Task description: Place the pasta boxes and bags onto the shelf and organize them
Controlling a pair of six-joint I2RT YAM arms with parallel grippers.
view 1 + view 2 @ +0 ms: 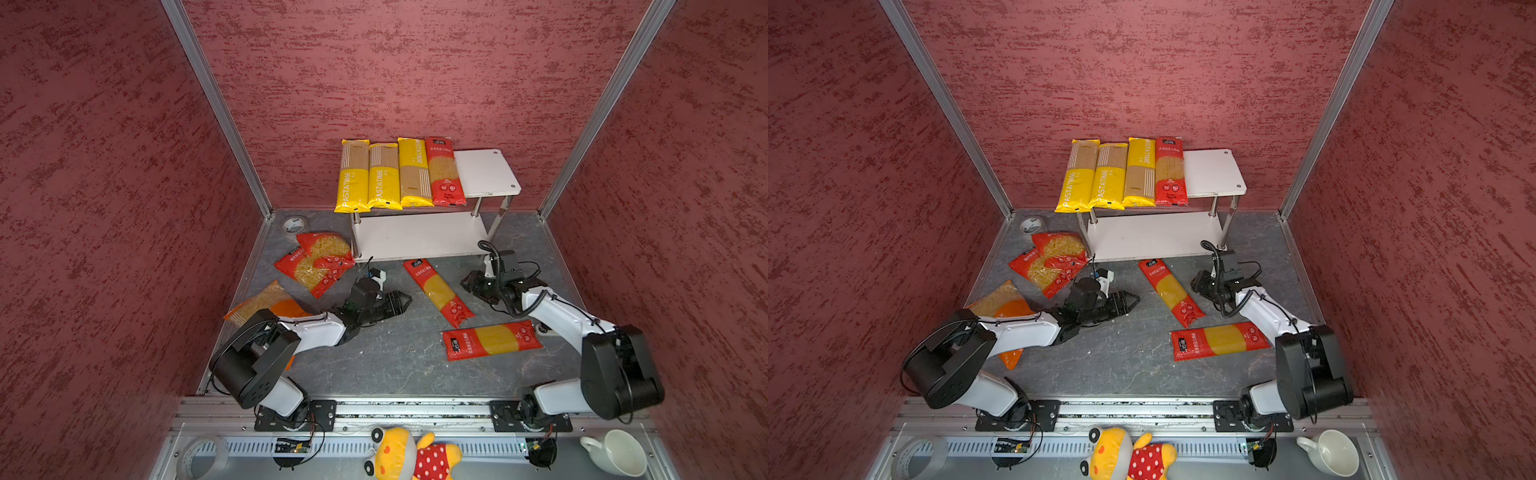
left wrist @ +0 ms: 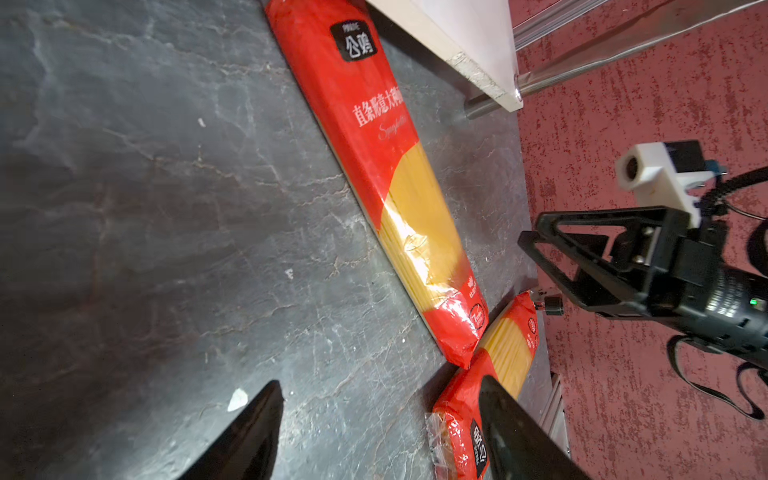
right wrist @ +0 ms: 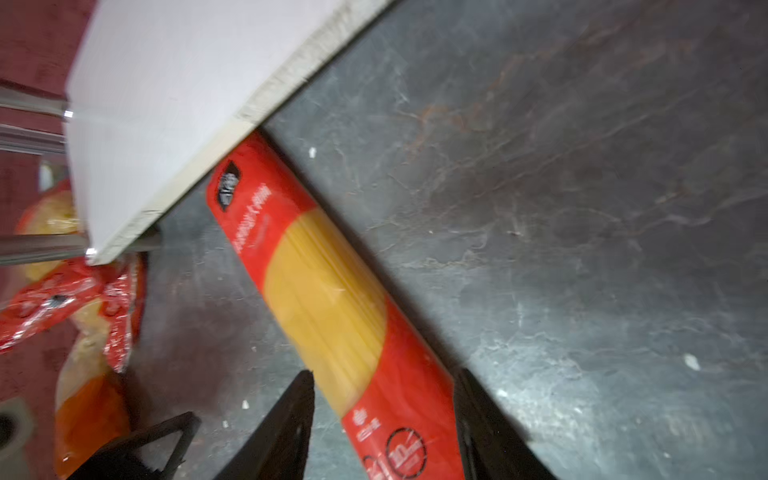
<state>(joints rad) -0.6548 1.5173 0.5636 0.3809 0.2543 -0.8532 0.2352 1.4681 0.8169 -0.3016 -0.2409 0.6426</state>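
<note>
The shelf (image 1: 484, 170) carries three yellow spaghetti packs (image 1: 384, 176) and one red pack (image 1: 444, 172) on its top board; its lower board (image 1: 415, 237) is bare. On the floor lie a slanted red pack (image 1: 438, 291) and a level red pack (image 1: 492, 338). Two red short-pasta bags (image 1: 316, 262) and an orange bag (image 1: 266, 303) lie at the left. My left gripper (image 1: 401, 301) is open over bare floor, left of the slanted pack (image 2: 390, 187). My right gripper (image 1: 467, 284) is open just right of that pack, which shows between its fingertips (image 3: 307, 386) in the right wrist view.
A tape roll (image 1: 294, 225) lies in the back left corner by the shelf leg. Beyond the front rail sit a yellow plush toy (image 1: 409, 455), a white cup (image 1: 615, 453) and another tape roll (image 1: 203, 457). Red walls close in on three sides.
</note>
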